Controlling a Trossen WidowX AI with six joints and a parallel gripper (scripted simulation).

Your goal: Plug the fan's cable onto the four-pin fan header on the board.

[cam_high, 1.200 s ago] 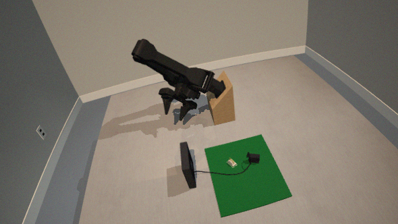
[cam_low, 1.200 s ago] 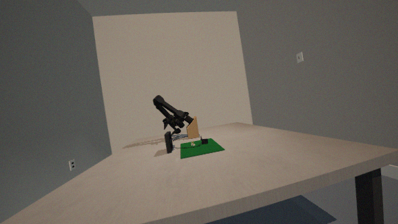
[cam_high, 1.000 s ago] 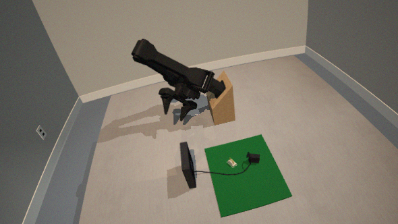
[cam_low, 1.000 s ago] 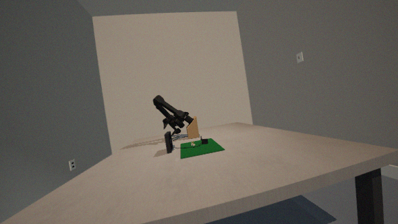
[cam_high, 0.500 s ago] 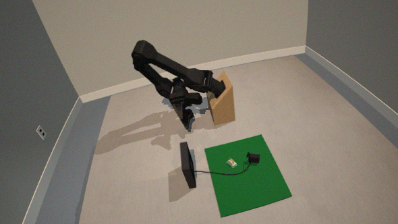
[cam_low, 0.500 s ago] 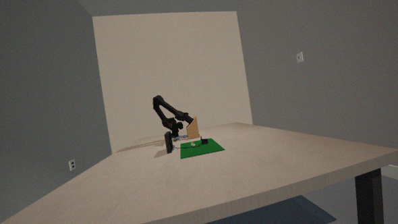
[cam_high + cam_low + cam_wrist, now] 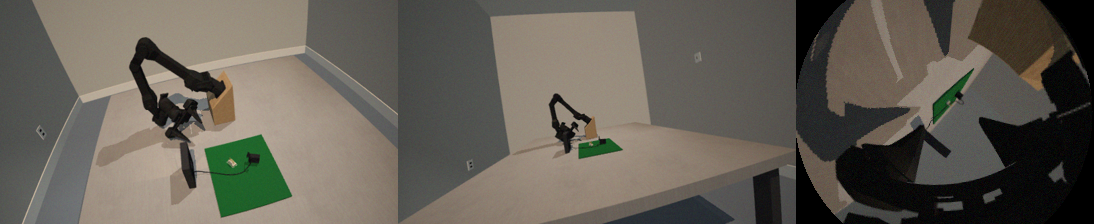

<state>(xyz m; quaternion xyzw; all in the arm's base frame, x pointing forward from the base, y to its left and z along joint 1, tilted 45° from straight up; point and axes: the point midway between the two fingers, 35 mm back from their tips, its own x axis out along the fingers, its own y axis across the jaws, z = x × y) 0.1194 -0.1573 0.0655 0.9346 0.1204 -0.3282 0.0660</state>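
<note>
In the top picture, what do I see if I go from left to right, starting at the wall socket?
Wall socket → black upright slab → small pale piece on the green board → black plug.

Board green; plug, cable black; arm mount tan.

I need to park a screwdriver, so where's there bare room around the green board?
Likely room: the green board's near half, below the thin black cable. Crowded: its far half, with the black plug and small white header.
</note>
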